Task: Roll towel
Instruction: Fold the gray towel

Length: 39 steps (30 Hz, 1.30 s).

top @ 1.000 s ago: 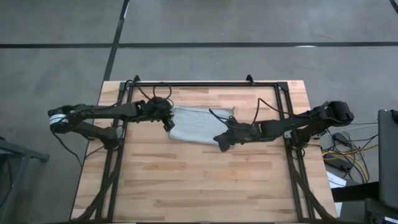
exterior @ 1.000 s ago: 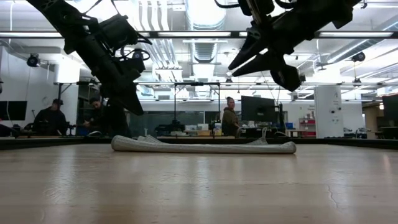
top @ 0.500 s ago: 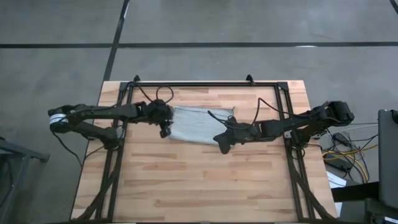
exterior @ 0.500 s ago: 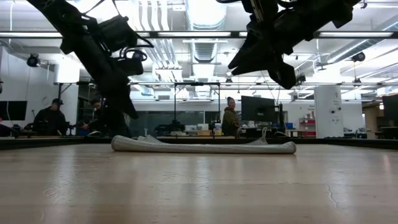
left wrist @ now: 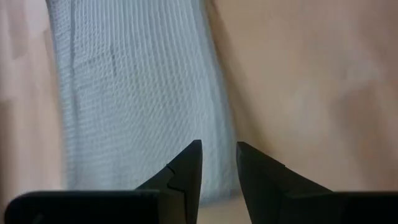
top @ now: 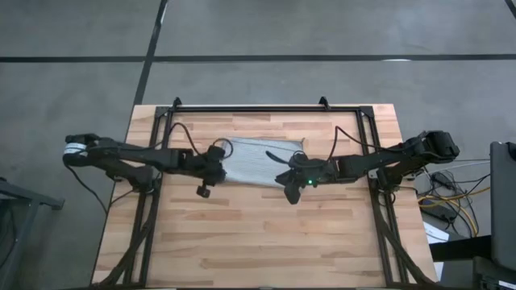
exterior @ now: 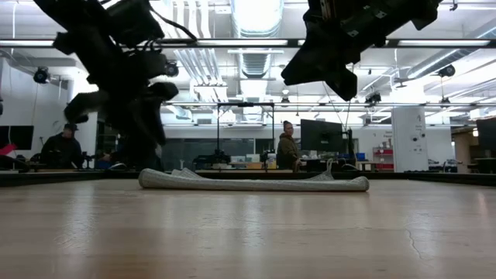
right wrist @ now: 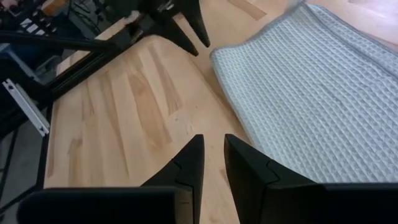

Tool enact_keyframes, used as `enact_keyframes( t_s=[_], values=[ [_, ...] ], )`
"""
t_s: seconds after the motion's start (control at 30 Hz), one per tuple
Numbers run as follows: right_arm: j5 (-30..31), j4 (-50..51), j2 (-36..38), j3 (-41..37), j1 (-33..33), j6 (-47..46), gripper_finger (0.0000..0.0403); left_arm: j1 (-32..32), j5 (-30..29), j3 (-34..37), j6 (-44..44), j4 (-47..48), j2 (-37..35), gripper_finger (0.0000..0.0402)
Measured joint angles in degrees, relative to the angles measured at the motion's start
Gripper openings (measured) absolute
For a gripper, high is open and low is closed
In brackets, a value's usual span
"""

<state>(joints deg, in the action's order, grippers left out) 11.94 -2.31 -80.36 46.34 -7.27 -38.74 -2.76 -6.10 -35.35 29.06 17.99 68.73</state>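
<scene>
The towel point(top: 256, 161) is a light grey-blue waffle cloth lying flat on the wooden table, a little toward the far side; it shows as a low strip in the low view point(exterior: 256, 184). My left gripper point(top: 203, 188) hangs above the table just off the towel's near left corner point(left wrist: 205, 186). Its fingers are nearly together and hold nothing. My right gripper point(top: 289, 190) hangs above the table near the towel's near right corner point(right wrist: 217, 56). Its fingers point(right wrist: 214, 162) are also nearly together and hold nothing.
A black rail frame point(top: 266, 109) runs around the table's far, left and right sides. Bare wood point(top: 258, 234) lies between the towel and the near edge. People point(exterior: 287, 147) stand in the room beyond the table.
My left gripper has swung from the towel's left edge toward the table's near edge and now hangs off the towel's near left corner. My right gripper has stayed roughly where it was. The towel has not moved.
</scene>
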Motion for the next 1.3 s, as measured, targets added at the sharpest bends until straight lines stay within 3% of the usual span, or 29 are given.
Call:
enact_keyframes(
  t_s=[0.1, 0.2, 0.7, 0.93, 1.3],
  values=[
    [-0.2, 0.1, 0.0, 0.1, 0.0, 0.0, 0.0061, 2.7, -8.4, 0.0, 6.3, 4.1, 0.0, 0.0104],
    [-0.3, 0.4, 0.0, 0.1, 0.0, 0.0, 0.0061, 3.4, -11.7, 0.0, 8.6, 7.0, 0.0, 0.0104],
    [-0.3, 0.4, 0.0, 0.0, 0.0, -0.3, 0.0061, 3.4, -2.4, 1.6, 10.5, 3.3, 2.9, 0.0103],
    [-0.3, 0.3, -0.1, 0.1, 0.0, -0.2, 0.0061, 3.3, -9.5, 1.7, 9.9, -1.5, 7.0, 0.0103],
    [-0.3, 0.4, -0.1, 0.1, 0.0, -0.2, 0.0061, 3.3, -8.6, 0.8, 9.8, -2.0, 15.1, 0.0103]
  ],
)
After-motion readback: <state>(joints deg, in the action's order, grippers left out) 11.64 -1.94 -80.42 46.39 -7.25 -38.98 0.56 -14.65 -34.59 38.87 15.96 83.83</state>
